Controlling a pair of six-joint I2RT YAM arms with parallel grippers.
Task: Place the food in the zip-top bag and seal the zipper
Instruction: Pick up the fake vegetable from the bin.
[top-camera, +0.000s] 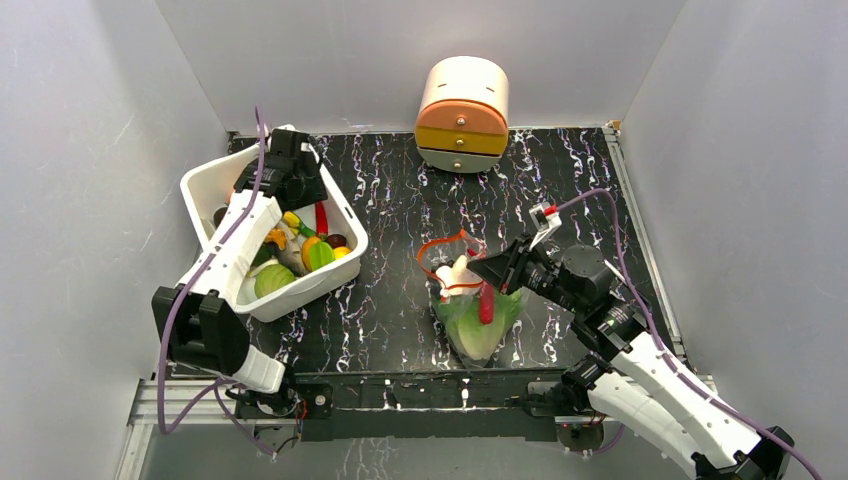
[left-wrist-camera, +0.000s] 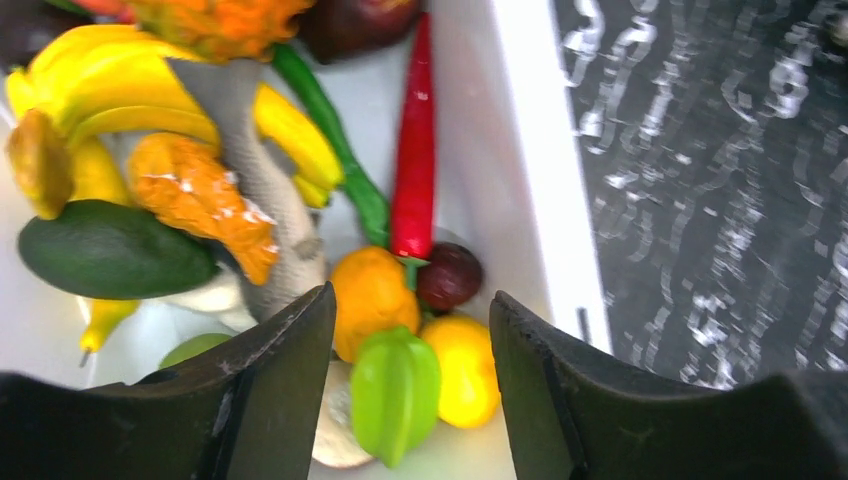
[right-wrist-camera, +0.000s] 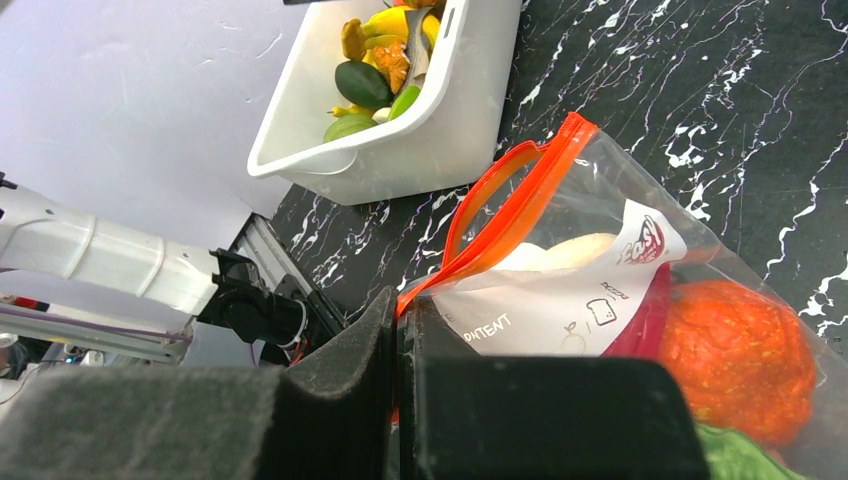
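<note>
The zip-top bag (right-wrist-camera: 600, 230) is found on the dark surface (top-camera: 390, 190), well apart from the white tub (left-wrist-camera: 520, 150), with a cabbage (top-camera: 470, 325) and a round orange fruit (right-wrist-camera: 735, 360) inside. Its zipper (right-wrist-camera: 520, 185) is pinched tight by the right end effector (right-wrist-camera: 402, 300), so the mouth is held open. The left end effector (left-wrist-camera: 410, 297) is spread wide over the tub, just above a small orange fruit (left-wrist-camera: 370, 295) and a red chilli (left-wrist-camera: 415, 140). The toys are packed close, so two could be grabbed at once and one dropped. The thin strip could also be pulled out of the pinch, and the mouth would then flop shut.
</note>
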